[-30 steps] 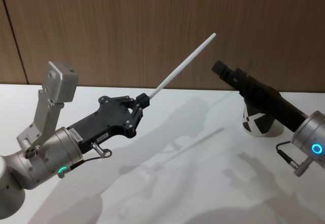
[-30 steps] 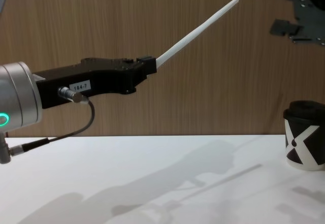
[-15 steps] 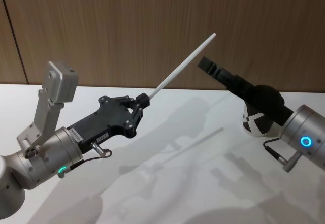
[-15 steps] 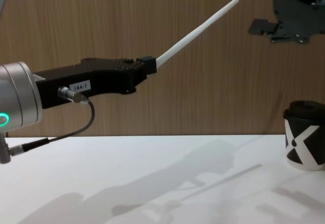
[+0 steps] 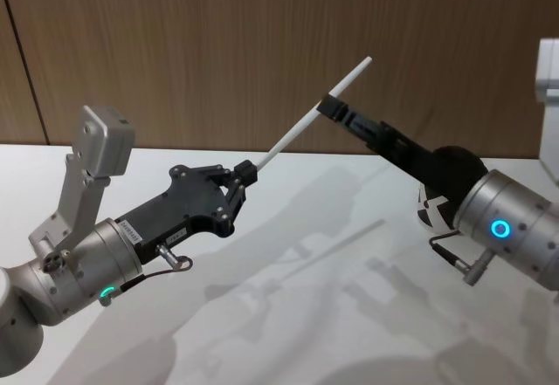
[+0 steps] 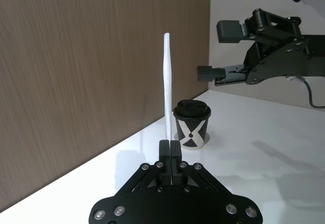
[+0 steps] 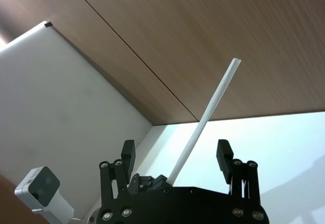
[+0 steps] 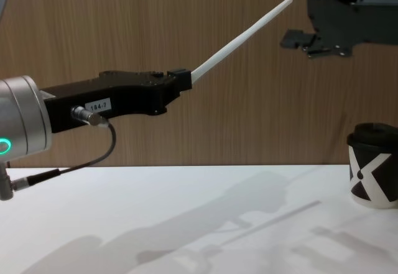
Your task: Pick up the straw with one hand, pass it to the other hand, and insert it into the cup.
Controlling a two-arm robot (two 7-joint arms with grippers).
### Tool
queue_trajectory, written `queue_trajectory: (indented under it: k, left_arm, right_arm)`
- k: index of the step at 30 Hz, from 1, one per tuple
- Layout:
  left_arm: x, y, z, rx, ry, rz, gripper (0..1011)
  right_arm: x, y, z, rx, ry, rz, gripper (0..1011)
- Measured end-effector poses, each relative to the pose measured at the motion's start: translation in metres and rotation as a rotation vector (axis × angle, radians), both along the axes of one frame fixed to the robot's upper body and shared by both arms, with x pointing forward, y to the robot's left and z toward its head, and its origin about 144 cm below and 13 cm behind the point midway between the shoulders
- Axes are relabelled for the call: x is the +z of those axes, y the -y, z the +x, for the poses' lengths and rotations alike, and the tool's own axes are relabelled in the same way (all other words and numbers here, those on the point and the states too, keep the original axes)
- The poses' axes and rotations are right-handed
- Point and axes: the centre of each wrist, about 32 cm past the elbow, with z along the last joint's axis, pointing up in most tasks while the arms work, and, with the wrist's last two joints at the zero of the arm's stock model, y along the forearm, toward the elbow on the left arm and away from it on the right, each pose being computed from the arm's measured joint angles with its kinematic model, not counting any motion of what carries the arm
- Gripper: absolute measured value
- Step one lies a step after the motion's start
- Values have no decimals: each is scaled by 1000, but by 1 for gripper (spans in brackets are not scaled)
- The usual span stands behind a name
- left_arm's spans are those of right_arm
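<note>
Mid-air handover. The left gripper (image 5: pixel 246 171), fingers clamped on the lower end of the white straw (image 5: pixel 314 116), holds it slanted, high and left of the black paper cup (image 8: pixel 373 165). The right gripper (image 7: pixel 175 152), fingers apart, brackets its upper part; it should centre, then close before the left releases.

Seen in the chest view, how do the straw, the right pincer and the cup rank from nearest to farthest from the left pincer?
1. Straw: held in the left pincer.
2. Right pincer: open, up around the straw's tip.
3. Cup: standing low, far right.
</note>
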Motion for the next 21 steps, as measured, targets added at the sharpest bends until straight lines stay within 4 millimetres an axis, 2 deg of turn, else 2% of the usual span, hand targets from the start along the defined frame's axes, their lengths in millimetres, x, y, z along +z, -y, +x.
queue_trajectory:
  k: [21]
  left_arm:
    - [0, 0, 0, 0, 0, 0, 12]
  right_arm:
    - [5, -24, 24, 10, -50, 11, 1001]
